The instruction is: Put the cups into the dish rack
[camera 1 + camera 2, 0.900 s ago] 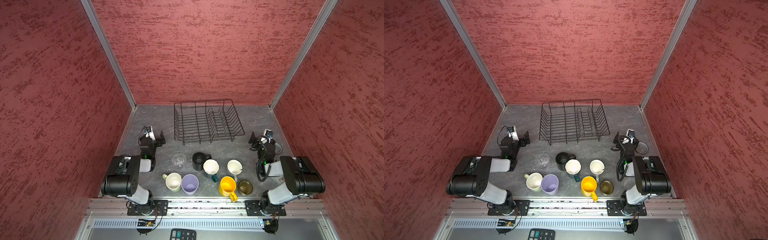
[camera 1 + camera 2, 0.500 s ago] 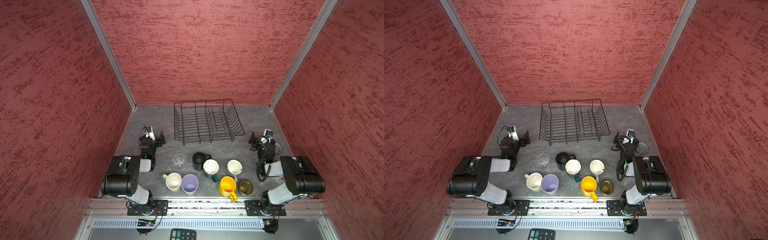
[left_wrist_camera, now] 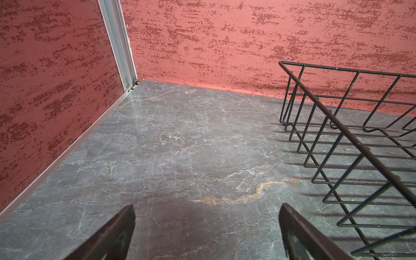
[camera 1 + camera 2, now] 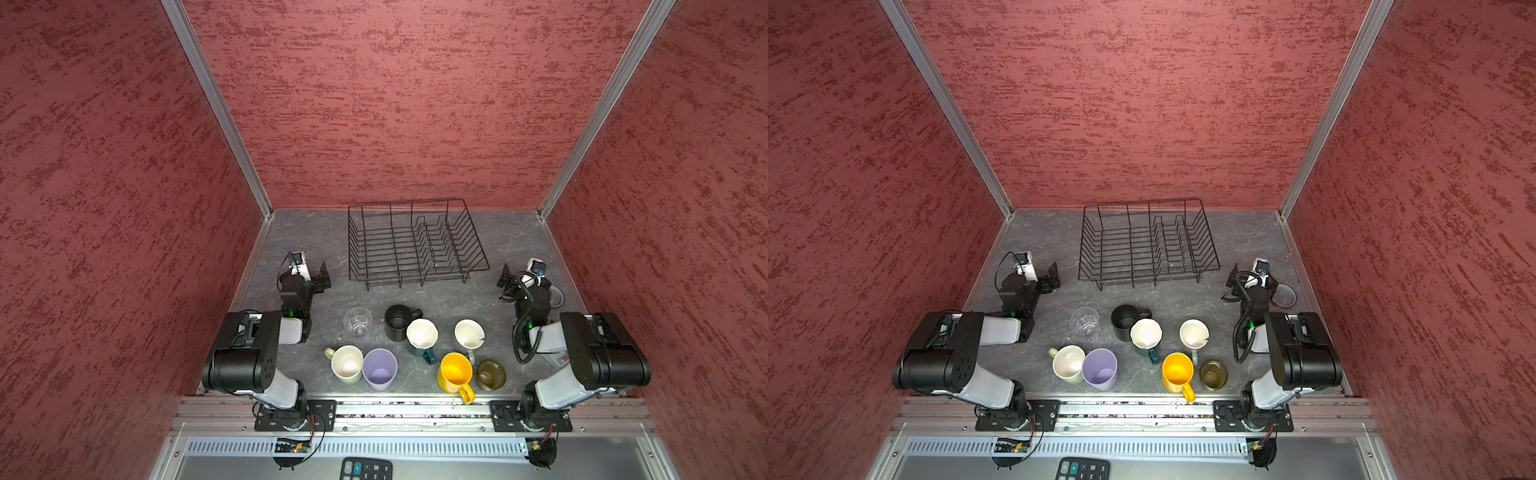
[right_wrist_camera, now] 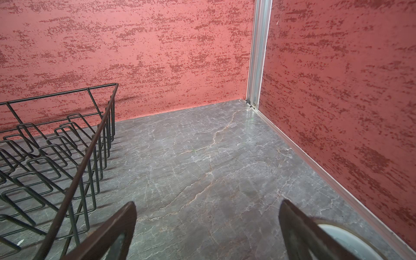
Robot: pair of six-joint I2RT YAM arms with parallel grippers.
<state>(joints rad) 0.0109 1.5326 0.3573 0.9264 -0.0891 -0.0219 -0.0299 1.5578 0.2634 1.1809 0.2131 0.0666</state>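
The black wire dish rack (image 4: 415, 276) (image 4: 1148, 277) stands empty at the back; its rim shows in the left wrist view (image 3: 329, 111) and the right wrist view (image 5: 99, 130). In front stand the cups: a clear glass (image 4: 357, 323), black mug (image 4: 398, 323), teal mug (image 4: 422, 334), grey mug (image 4: 468, 334), pale-green mug (image 4: 347, 363), lilac tumbler (image 4: 379, 369), yellow mug (image 4: 456, 371) and brown mug (image 4: 490, 374). My left gripper (image 4: 322, 276) (image 3: 207, 206) rests open left of the rack. Right of the rack my right gripper (image 4: 505, 276) (image 5: 208, 202) is open and holds nothing.
A round grey ring-shaped object (image 4: 1285, 296) (image 5: 346, 243) lies beside my right gripper near the right wall. Red walls close in the grey marbled table (image 4: 299, 237) on three sides. A calculator (image 4: 365, 469) sits below the front rail.
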